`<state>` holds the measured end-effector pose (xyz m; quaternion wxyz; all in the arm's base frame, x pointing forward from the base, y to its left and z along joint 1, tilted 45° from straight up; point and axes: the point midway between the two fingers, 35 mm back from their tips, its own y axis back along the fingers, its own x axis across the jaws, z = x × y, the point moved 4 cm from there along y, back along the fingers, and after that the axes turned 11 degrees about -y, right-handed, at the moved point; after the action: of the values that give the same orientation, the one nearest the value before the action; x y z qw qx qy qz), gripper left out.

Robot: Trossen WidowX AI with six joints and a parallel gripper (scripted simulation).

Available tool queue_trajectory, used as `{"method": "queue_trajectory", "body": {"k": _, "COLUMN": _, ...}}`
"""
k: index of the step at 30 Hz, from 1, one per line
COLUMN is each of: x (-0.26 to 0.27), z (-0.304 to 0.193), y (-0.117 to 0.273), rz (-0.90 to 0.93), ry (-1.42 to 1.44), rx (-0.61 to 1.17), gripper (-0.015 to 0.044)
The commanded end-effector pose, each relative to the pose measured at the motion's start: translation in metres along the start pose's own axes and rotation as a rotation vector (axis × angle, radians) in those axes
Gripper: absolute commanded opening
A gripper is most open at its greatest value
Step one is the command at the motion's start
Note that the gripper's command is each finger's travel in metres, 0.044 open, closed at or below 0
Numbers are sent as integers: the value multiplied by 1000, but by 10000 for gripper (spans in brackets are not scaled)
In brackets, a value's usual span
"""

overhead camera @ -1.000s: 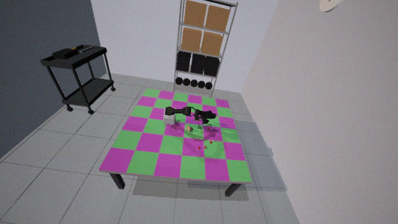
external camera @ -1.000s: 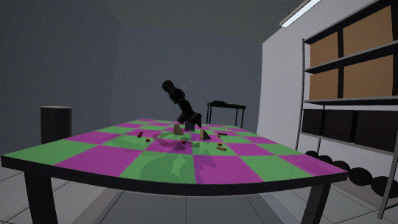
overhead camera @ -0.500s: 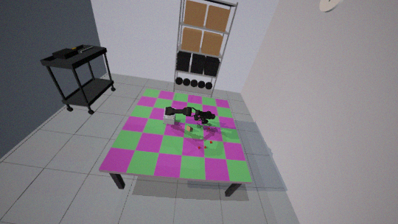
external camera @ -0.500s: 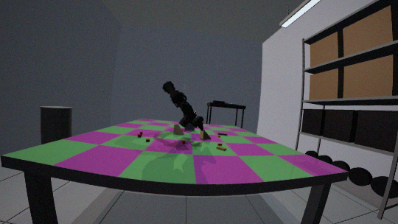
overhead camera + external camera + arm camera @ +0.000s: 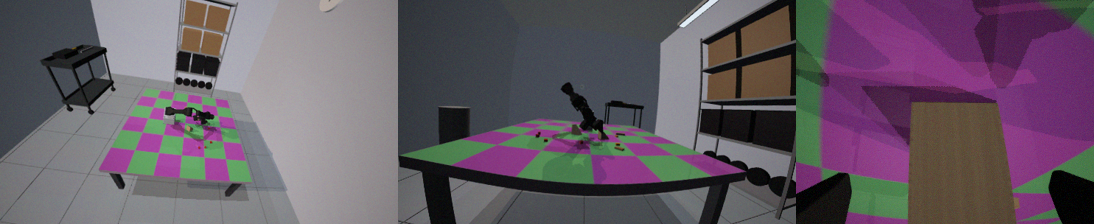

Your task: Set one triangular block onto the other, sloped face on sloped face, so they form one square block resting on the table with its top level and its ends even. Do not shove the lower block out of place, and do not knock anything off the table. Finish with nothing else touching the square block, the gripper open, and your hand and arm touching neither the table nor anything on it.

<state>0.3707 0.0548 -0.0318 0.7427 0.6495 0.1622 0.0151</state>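
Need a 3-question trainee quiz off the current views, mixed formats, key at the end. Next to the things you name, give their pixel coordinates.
1. True or false: the gripper (image 5: 601, 129) (image 5: 954, 185) is shut on a triangular block.
2. Multiple choice: in the wrist view, the near triangular block (image 5: 602, 135) (image 5: 958, 160) appears
A) left of both fingers
B) between the two fingers' sides of the picture
C) right of both fingers
3. Fill in the blank: the table top (image 5: 144, 167) (image 5: 623, 167) is checkered in green and ____.

Key: 1 false; 2 B; 3 magenta
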Motion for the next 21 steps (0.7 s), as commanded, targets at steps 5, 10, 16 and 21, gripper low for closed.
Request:
{"method": "queue_trajectory", "body": {"k": 5, "x": -1, "z": 0, "y": -15, "rz": -3, "ry": 5, "rx": 2, "gripper": 440}}
{"method": "queue_trajectory", "body": {"k": 10, "x": -1, "z": 0, "y": -24, "rz": -3, "ry": 5, "rx": 2, "gripper": 440}}
{"method": "queue_trajectory", "body": {"k": 16, "x": -2, "z": 0, "y": -34, "rz": -3, "ry": 4, "rx": 2, "gripper": 440}}
{"method": "queue_trajectory", "body": {"k": 21, "x": -3, "z": 0, "y": -42, "rz": -3, "ry": 4, "rx": 3, "gripper": 440}}
